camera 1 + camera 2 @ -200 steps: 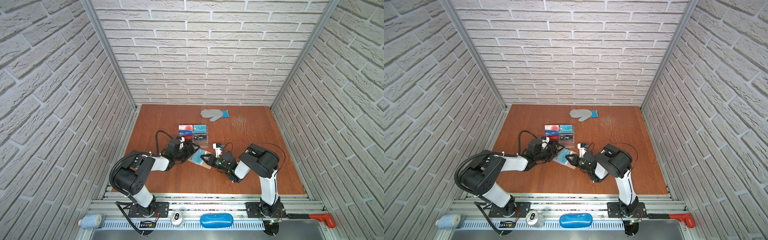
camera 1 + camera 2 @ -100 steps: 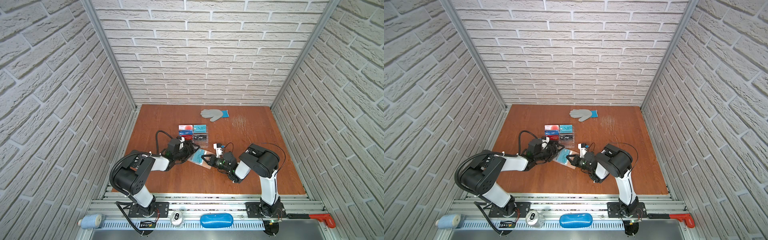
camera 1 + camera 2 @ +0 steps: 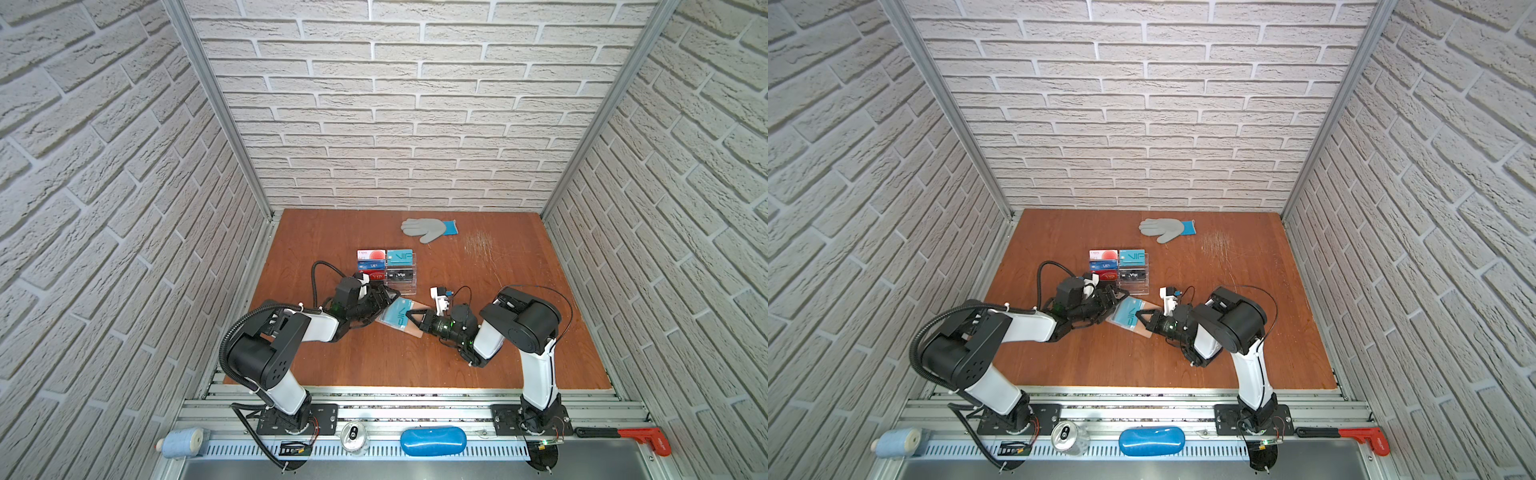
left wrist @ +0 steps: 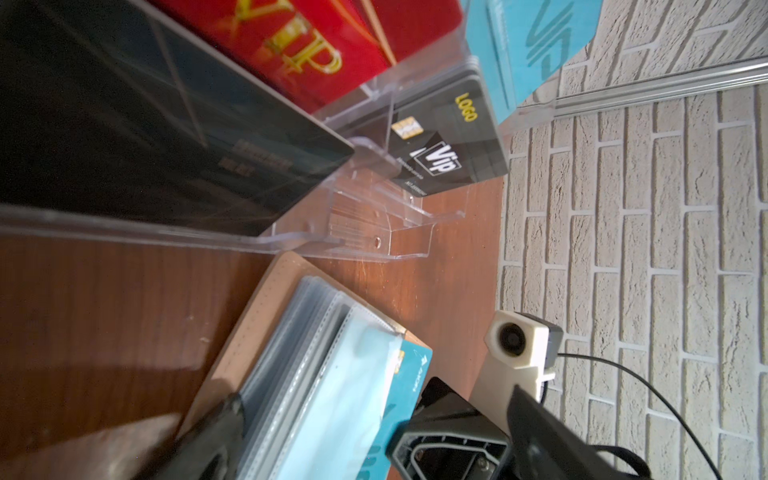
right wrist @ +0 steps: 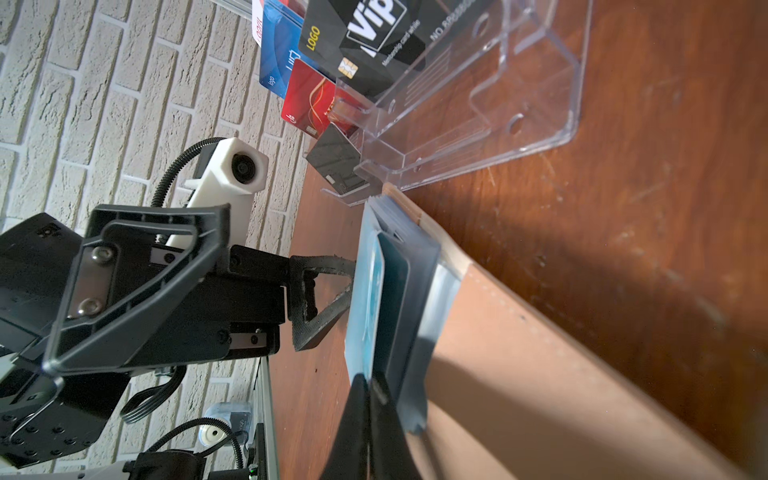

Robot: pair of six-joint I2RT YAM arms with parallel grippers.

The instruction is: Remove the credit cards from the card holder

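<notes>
- Mid-table in both top views, my right gripper [image 3: 409,314] comes in from 3 o'clock and is clamped on the teal card [image 3: 397,313] jutting from the card holder [image 3: 417,330].
- The holder lies open and flat, its grey-blue sleeve pages [image 4: 316,365] stacked on the tan cover. The card sits partly inside its sleeve.
- At the holder's 9 o'clock, my left gripper [image 3: 381,306] has its jaws spread wide and holds nothing. One finger [image 5: 320,291] meets the sleeve edge.
- The clear acrylic stand [image 3: 405,289], at the holder's 11 o'clock, carries the other credit cards [image 3: 372,264].
- A grey glove [image 3: 428,228] lies at 12 o'clock, well apart.
</notes>
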